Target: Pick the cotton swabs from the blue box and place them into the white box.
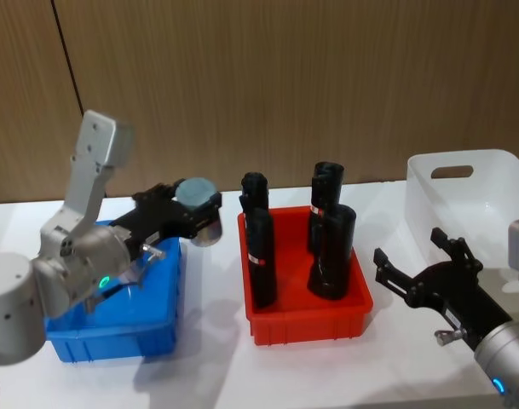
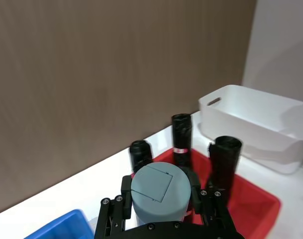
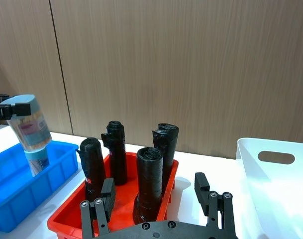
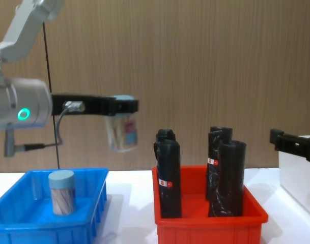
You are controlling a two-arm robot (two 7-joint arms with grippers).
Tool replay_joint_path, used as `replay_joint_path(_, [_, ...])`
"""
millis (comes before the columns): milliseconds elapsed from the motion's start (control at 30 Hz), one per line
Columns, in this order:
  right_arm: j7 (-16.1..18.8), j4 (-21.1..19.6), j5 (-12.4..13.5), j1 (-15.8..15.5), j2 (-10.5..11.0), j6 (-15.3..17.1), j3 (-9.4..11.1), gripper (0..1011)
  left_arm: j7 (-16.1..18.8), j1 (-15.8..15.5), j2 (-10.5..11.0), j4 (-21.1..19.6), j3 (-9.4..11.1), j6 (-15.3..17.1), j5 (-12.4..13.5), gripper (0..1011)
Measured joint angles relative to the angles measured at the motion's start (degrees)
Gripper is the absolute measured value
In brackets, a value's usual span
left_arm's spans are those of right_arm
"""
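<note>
- currently your left gripper (image 1: 199,213) clamps one cotton swab jar (image 4: 121,133) aloft between blue box (image 1: 114,328) and red bin (image 1: 306,322); right gripper (image 1: 410,274) hangs spread, empty.
- carried low toward the white box (image 1: 476,204), it could topple the black rolls (image 1: 331,251).

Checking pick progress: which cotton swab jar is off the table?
The jar held aloft in the left pincer; the other jar stands in the blue box.

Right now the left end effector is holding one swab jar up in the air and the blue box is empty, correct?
Not quite. The blue box is not empty: one swab jar stands upright in it, as the chest view shows. The rest is right: the left end effector is holding the lifted jar up in the air.
</note>
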Motion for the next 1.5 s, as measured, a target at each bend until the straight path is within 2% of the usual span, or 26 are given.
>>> replay_joint_path(267, [0.0,0.0,0.0,0.0,0.0,0.0,0.0,1002,-6.7,-3.6,-1.5,1.7,0.5,4.2,-1.6,670])
replay_joint_path(400, [0.0,0.0,0.0,0.0,0.0,0.0,0.0,1001,-9.0,-5.0,-2.1,3.0,0.7,5.6,-2.3,671])
replay_joint_path(833, [0.0,0.0,0.0,0.0,0.0,0.0,0.0,1001,-17.1,-11.5,-5.4,10.0,2.2,9.1,-2.9,670])
replay_joint_path(1133, [0.0,0.0,0.0,0.0,0.0,0.0,0.0,1001,-19.9,-14.0,-6.7,12.7,2.9,9.9,-2.4,670])
replay_joint_path(1500, [0.0,0.0,0.0,0.0,0.0,0.0,0.0,1002,-21.4,-15.3,-7.3,14.1,3.3,10.3,-2.1,671])
